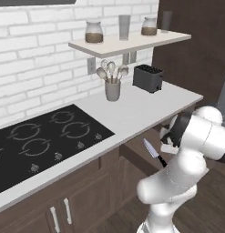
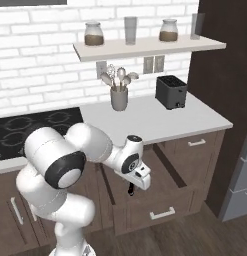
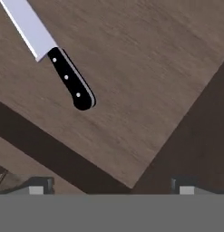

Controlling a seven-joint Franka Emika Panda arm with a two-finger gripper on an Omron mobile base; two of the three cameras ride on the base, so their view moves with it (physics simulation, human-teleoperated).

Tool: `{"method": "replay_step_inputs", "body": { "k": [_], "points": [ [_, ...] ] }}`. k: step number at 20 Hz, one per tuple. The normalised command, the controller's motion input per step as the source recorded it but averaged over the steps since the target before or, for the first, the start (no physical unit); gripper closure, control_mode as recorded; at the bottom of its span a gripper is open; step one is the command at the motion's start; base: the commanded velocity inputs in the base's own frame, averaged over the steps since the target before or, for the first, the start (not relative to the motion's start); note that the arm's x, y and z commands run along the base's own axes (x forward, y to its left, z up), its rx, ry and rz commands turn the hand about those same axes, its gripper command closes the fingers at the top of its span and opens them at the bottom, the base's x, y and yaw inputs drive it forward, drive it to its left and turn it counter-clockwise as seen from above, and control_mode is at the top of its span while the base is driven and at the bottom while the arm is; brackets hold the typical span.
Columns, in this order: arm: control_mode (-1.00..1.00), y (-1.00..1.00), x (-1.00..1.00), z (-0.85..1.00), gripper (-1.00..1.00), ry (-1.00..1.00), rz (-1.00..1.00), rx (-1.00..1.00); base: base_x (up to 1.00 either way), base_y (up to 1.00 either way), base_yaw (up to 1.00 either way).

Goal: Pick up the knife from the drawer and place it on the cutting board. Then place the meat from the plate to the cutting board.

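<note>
The drawer stands pulled out under the white counter. On its brown floor lies the knife, its silver blade running to the upper left of the hand view and its black handle pointing toward the middle. From the left base view the knife lies flat in the open drawer. My gripper hovers above the drawer floor, open and empty, with the knife handle ahead and to the left of its fingertips. Seen from the right, the gripper points down into the drawer. The cutting board, plate and meat are out of view.
On the counter stand a grey utensil holder and a black toaster. A black cooktop lies to the left. A shelf with jars hangs above. Dark drawer walls border the floor near the fingertips.
</note>
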Motion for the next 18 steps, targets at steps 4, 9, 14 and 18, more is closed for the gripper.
{"method": "replay_step_inputs", "body": {
  "k": [4, 9, 14, 18],
  "points": [
    [-1.00, 0.01, 0.60, -0.66, -1.00, 0.01, 0.15, 0.01, 0.00, 0.00, 0.00],
    [-1.00, 0.02, 0.49, -0.54, -1.00, 0.00, 0.16, 0.02, 0.00, 0.00, 0.00],
    [-1.00, 0.00, 0.66, -0.50, -1.00, 0.01, 0.11, 0.04, 0.00, 0.00, 0.00],
    [-1.00, 0.00, 0.50, -0.52, -1.00, 0.05, 0.07, 0.04, 0.00, 0.00, 0.00]
  ]
}}
